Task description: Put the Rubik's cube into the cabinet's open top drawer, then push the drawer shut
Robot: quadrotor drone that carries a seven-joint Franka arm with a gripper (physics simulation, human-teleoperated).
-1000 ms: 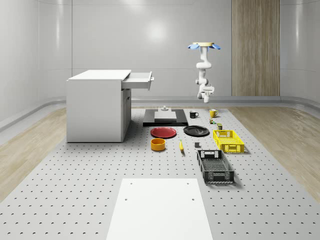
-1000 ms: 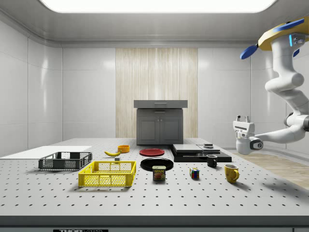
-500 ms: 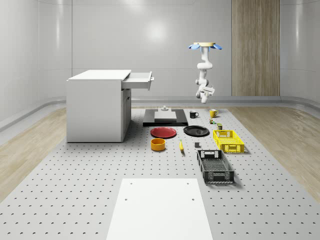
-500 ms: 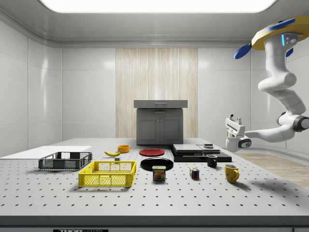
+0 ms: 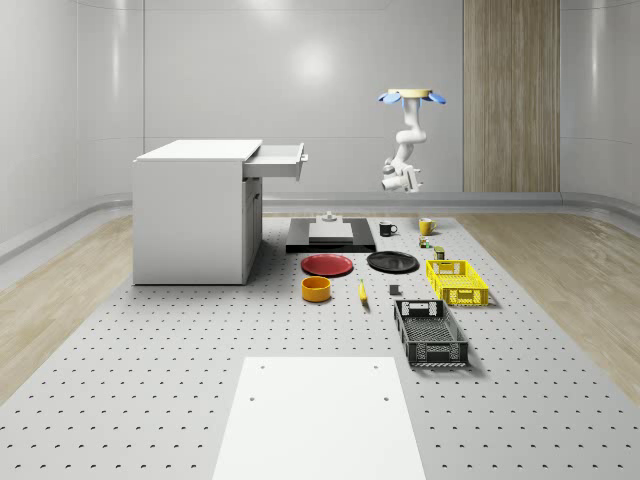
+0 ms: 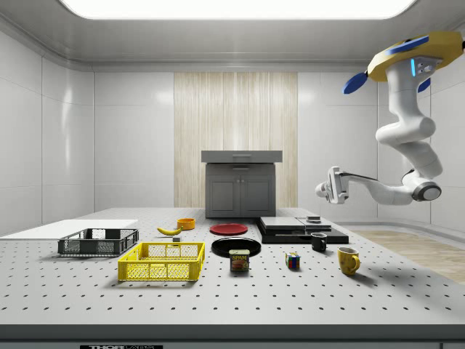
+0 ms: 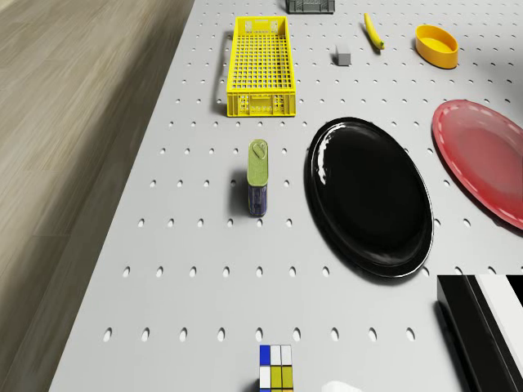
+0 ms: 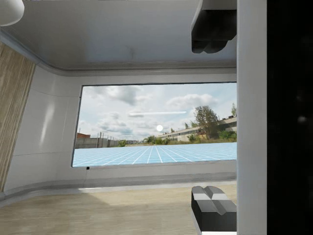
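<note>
Since a second ago the drone (image 6: 407, 54) has drifted toward the side view's left and the arm has swung up: gripper (image 6: 335, 185) now sits level, well above the table and aimed sideways, not down. Drone hovers high over the far end of the grey perforated table (image 5: 150, 380). Fingers (image 8: 211, 29) stand apart, holding nothing. Small multicoloured Rubik's cube (image 6: 292, 260) sits on the table between the blue-and-yellow meat tin (image 7: 258, 177) and the yellow ceramic mug (image 6: 348, 260). White cabinet's open top drawer (image 5: 279, 158) waits. Step: approach the cube. Tilt the wrist down, centre over the cube, descend slowly, keeping clear of the mug.
</note>
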